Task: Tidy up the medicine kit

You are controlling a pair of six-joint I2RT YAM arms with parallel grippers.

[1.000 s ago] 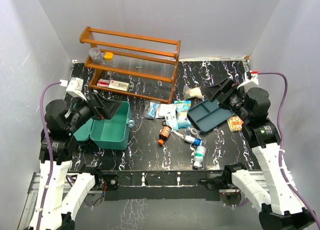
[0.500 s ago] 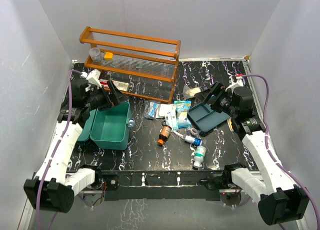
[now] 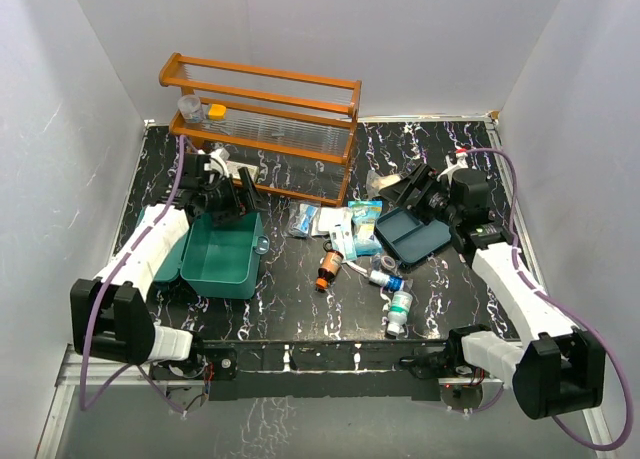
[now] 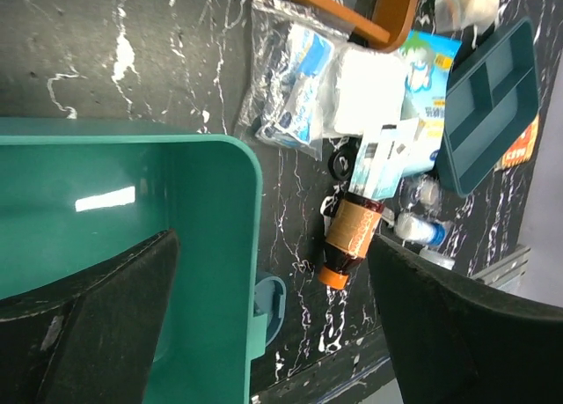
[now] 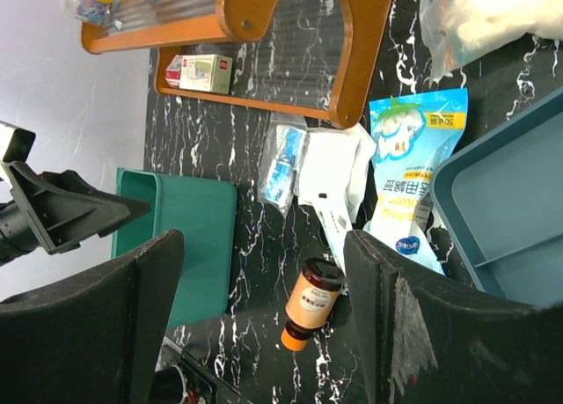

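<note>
The medicine kit [image 3: 222,264] is a teal-green box lying open and empty at the left of the table. It also shows in the left wrist view [image 4: 132,246] and the right wrist view [image 5: 189,237]. My left gripper [image 3: 232,194] is open and empty above the kit's far edge; in its wrist view [image 4: 273,325] the kit's right wall lies between the jaws. My right gripper [image 3: 412,191] is open and empty above the far end of the dark teal tray [image 3: 415,234]. An amber bottle [image 3: 327,267] with an orange cap lies on its side mid-table, seen between the right jaws [image 5: 264,316].
A wooden rack [image 3: 262,129] stands at the back, with small boxes [image 3: 225,167] on its bottom shelf. Plastic sachets [image 3: 305,219], a blue packet [image 3: 365,219] and white vials [image 3: 398,309] lie scattered mid-table. An orange packet [image 3: 470,244] lies right of the tray.
Both arms have reached out from the near edge towards the back. The left gripper moved over the kit's far edge; the right moved left over the tray's far end.
</note>
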